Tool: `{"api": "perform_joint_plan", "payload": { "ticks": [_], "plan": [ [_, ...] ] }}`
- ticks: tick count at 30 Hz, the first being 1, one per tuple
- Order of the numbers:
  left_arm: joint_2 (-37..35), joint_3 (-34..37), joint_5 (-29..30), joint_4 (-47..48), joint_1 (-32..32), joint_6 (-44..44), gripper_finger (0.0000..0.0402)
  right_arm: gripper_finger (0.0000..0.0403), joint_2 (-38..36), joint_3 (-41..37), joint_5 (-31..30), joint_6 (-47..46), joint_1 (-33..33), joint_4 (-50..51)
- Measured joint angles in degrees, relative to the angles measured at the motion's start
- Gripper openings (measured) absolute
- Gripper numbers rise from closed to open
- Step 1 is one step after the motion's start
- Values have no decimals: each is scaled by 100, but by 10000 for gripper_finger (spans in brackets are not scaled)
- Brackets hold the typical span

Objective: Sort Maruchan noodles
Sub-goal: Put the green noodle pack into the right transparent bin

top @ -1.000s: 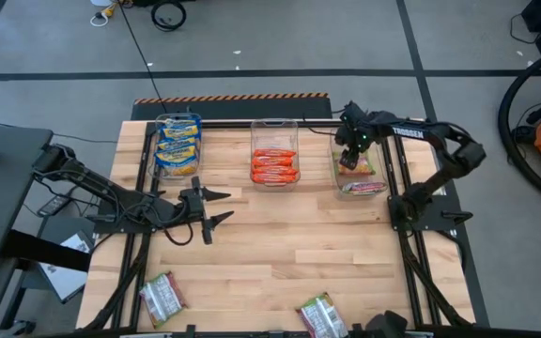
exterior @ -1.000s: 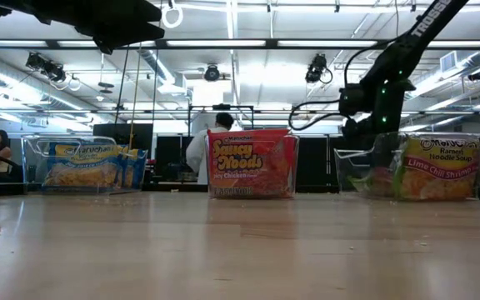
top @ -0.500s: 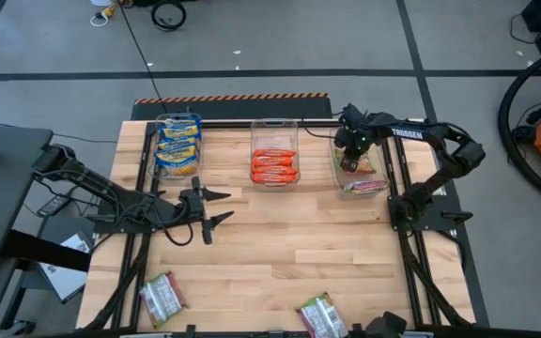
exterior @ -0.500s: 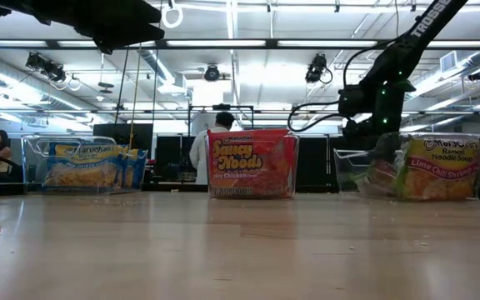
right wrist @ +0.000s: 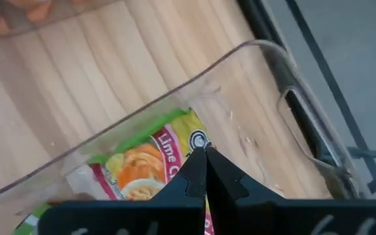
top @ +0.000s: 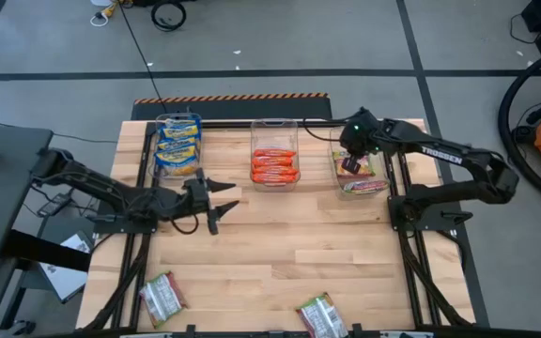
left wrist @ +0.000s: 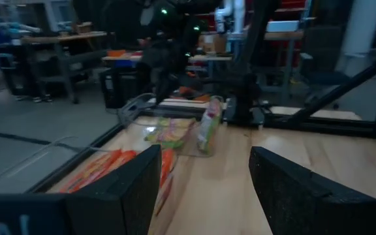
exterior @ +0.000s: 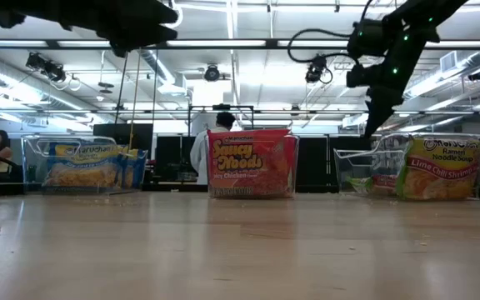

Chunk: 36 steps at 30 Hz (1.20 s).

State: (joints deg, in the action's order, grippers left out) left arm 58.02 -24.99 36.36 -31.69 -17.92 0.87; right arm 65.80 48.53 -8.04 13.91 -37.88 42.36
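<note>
Three clear bins stand along the far edge. The left bin [top: 178, 145] holds yellow-and-blue Maruchan packets and the middle bin [top: 274, 165] holds orange-red ones. The right bin [top: 359, 175] holds silvery green-and-pink packets [right wrist: 142, 163]. Two more green-and-pink packets [top: 162, 297] [top: 320, 314] lie flat near the table's front edge. My right gripper [top: 349, 160] [right wrist: 201, 155] hangs shut above the right bin, pointing down and holding nothing. My left gripper [top: 220, 201] [left wrist: 204, 176] hovers open and level over the table's left middle, pointing right across the table.
A black frame rail [top: 394, 178] runs along the table just right of the right bin. Bare wood [top: 289, 249] spreads between the bins and the two loose packets. A person in white [exterior: 200, 154] stands in the room beyond the table.
My right gripper has risen from down in the right bin to well above its rim, and its arm has swung out toward the table's right edge. My left gripper has moved a little toward the right and far edges.
</note>
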Motion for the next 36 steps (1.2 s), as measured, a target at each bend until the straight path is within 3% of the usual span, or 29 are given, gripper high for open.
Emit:
{"api": "perform_joint_plan", "payload": {
  "ticks": [5,14,19,23,30,36],
  "plan": [
    [271,2,-872,-533,293,-16,236,32,142,0,44,-136,-310,32],
    [387,2,-880,-236,95,37,236,183,1385,243,678,882,-1032,552],
    [389,2,-800,-191,34,12,236,233,2196,751,636,915,-1305,832],
    [389,4,-799,-143,38,12,236,231,2728,1085,618,397,-1530,1022],
    [389,2,-794,-51,45,-10,236,193,3205,1172,595,246,-1580,1354],
    [389,2,-650,-51,45,-10,236,106,3108,1145,546,186,-1551,1144]
  ]
}}
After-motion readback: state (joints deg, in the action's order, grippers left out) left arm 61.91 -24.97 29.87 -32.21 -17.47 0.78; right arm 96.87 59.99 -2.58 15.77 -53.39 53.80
